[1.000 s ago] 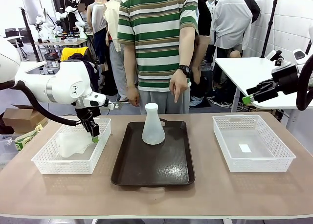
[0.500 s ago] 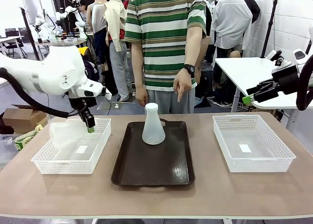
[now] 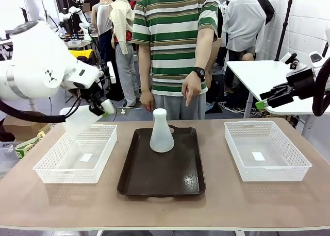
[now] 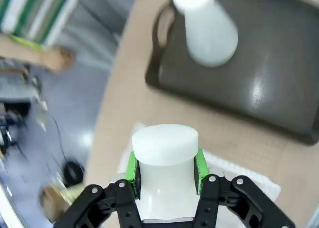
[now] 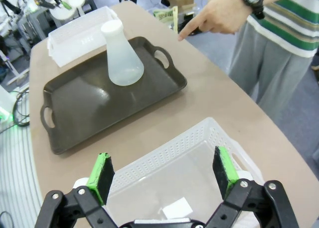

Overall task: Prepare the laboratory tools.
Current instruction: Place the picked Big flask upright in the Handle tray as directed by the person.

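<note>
The left claw (image 4: 166, 168) pinches a frosted conical flask (image 3: 82, 118) by its neck, tilted above the left basket (image 3: 77, 154). Its twin (image 3: 162, 132) stands at 12 o'clock on the brown tray (image 3: 162, 166). The right claw (image 5: 163, 174) hangs open. A slick neck could slip; swinging trayward could topple the twin.

We see the L arm coming in from the left, raised above table level, wrist bent so the left gripper (image 3: 99, 107) points down and toward the middle; its green pads (image 4: 131, 167) are clamped on either side of a flask neck (image 4: 164, 161), held in the air. R arm sits high at the far right edge, right gripper (image 3: 260, 102) pointing toward the middle, fingers (image 5: 101, 175) spread wide w/ nothing between them.
</note>
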`<state>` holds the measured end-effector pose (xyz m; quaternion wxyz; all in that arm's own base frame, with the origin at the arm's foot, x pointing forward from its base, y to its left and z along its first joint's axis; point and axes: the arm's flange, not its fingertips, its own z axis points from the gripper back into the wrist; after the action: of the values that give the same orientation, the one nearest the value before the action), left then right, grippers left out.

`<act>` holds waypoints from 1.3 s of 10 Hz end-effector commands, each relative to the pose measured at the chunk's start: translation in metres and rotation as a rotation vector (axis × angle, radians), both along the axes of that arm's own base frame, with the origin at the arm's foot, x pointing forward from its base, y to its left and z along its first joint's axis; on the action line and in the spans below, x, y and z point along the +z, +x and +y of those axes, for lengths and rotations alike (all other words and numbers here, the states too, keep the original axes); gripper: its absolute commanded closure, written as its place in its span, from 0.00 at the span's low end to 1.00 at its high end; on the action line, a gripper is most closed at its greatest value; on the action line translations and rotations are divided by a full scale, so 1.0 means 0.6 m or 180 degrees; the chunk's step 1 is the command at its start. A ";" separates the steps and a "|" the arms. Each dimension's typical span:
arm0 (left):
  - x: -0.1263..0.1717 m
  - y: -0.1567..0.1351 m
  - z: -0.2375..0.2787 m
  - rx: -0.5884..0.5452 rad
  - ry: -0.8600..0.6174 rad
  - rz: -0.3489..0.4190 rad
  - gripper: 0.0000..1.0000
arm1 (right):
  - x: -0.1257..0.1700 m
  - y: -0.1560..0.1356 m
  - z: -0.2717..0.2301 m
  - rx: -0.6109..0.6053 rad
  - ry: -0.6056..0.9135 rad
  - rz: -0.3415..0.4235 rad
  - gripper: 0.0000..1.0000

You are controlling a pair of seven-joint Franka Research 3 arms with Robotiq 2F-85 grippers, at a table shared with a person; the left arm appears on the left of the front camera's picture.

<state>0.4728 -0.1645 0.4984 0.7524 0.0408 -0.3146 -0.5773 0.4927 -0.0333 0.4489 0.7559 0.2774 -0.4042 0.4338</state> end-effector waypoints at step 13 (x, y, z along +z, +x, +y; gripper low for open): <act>-0.170 0.067 -0.028 -0.2611 -0.2493 -0.0070 1.00 | -0.002 0.001 0.001 -0.0019 -0.0015 -0.0002 0.00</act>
<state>0.5109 -0.1822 0.3913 0.4153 -0.3500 -0.4871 -0.6839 0.4927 -0.0332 0.4489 0.7559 0.2775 -0.4042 0.4339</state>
